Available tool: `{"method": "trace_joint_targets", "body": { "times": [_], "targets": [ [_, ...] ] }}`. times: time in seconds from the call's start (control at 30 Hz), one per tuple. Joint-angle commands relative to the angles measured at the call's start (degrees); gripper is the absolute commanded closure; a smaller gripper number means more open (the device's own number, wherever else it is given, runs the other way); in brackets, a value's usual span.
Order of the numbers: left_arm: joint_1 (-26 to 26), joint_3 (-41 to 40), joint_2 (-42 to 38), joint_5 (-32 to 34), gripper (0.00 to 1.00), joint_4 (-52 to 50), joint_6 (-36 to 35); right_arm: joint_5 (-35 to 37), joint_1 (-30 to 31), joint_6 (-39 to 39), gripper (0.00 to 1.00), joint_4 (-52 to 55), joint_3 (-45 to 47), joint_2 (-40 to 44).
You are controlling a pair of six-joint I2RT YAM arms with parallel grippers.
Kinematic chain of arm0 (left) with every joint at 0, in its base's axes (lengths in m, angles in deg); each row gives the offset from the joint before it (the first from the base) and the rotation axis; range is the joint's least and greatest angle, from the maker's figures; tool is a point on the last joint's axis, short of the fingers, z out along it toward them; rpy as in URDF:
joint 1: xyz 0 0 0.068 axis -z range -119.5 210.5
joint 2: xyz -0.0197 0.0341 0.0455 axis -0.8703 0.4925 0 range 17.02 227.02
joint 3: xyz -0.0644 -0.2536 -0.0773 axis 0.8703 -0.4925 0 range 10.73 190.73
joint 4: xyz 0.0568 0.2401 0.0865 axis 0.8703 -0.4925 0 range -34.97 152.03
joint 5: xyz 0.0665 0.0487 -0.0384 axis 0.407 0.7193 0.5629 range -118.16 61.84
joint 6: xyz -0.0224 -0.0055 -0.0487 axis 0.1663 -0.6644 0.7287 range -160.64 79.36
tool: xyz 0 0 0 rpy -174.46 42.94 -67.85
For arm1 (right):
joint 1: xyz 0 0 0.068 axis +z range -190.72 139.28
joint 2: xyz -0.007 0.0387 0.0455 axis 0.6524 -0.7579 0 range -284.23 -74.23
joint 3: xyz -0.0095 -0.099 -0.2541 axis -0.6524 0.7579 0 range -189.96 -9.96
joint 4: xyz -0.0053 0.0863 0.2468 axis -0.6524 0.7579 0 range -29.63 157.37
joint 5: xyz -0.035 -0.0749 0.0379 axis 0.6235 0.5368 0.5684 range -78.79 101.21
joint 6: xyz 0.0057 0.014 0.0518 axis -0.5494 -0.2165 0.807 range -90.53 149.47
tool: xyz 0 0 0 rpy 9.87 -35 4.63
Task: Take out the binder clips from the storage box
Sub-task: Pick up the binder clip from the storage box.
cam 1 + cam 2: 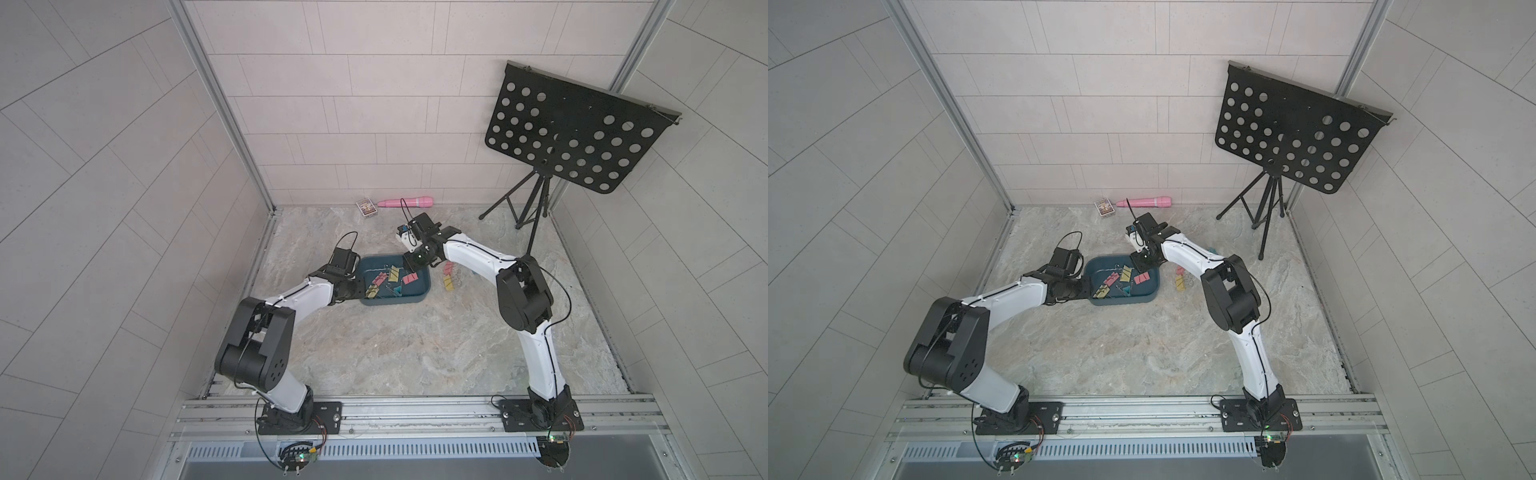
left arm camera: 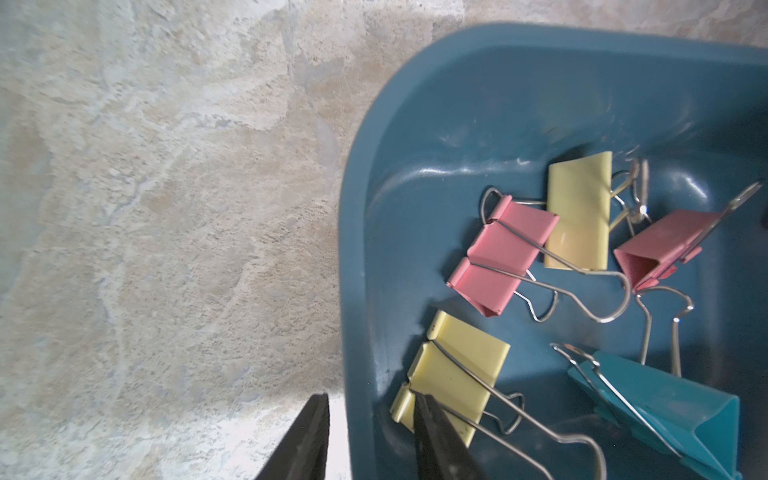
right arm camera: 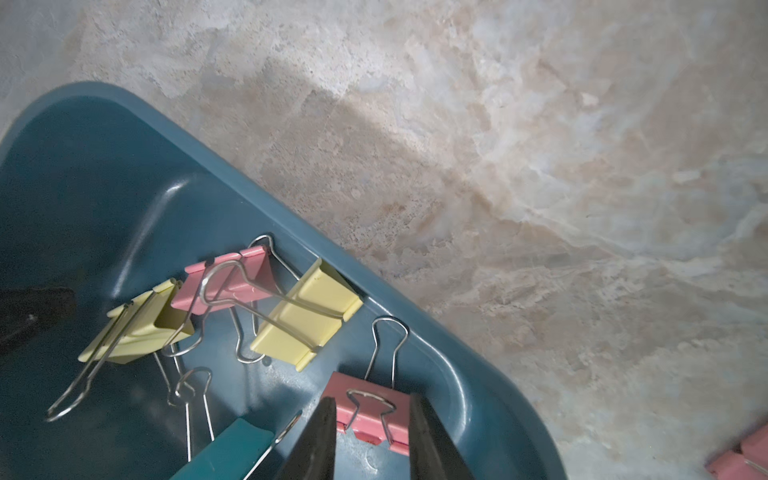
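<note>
The dark teal storage box [image 1: 395, 302] [image 1: 1125, 301] sits on the marbled table between my arms. Several binder clips lie in it: pink [image 2: 503, 253], yellow [image 2: 577, 212] and teal [image 2: 665, 411]. My left gripper [image 2: 370, 397] [image 1: 360, 291] straddles the box's left wall [image 2: 357, 291], one finger outside and one inside over a yellow clip [image 2: 453, 374], and is open around that wall. My right gripper [image 3: 372, 398] [image 1: 409, 268] reaches into the far right corner. Its fingers are open above a pink clip [image 3: 370, 415] lying by the wall.
A pink clip [image 1: 448, 268] and a yellow clip [image 1: 449, 284] lie on the table just right of the box. A pink cylinder [image 1: 405, 202] and a small card box [image 1: 367, 208] rest against the back wall. A black music stand [image 1: 577, 129] fills the back right corner.
</note>
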Motion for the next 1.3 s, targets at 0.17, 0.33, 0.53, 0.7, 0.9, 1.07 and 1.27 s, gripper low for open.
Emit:
{"method": "trace_joint_targets", "body": {
  "times": [0.17, 0.33, 0.53, 0.7, 0.9, 1.07, 1.27],
  "targets": [
    [-0.3, -0.8, -1.5, 0.2, 0.58, -1.4, 0.2, -0.8, 0.0, -0.2, 0.67, 1.2, -2.0, -2.2],
    [-0.4, -0.8, -1.6, 0.2, 0.58, -1.4, 0.3, -1.7, -0.1, 0.1, 0.69, 1.1, -2.1, -2.7],
    [-0.4, -0.7, -1.3, 0.2, 0.58, -1.3, 0.3, -3.5, -0.1, 0.1, 0.77, 1.0, -1.9, -2.5],
    [-0.4, -0.8, -1.3, 0.2, 0.58, -1.3, 0.3, -4.6, -0.2, 0.2, 0.83, 0.8, -1.2, -1.9],
    [-0.3, -0.7, -1.3, 0.3, 0.58, -1.3, 0.3, -5.4, -0.1, 0.1, 0.87, 0.7, 0.0, 0.0],
    [-0.3, -0.8, -1.3, 0.4, 0.58, -1.3, 0.3, -6.7, -0.4, 0.6, 0.9, -0.5, 2.3, 3.0],
    [-0.3, -0.7, -1.3, 0.5, 0.58, -1.5, 0.1, -10.7, -1.8, 3.2, 0.92, -4.5, 6.3, 7.6]
  ]
}}
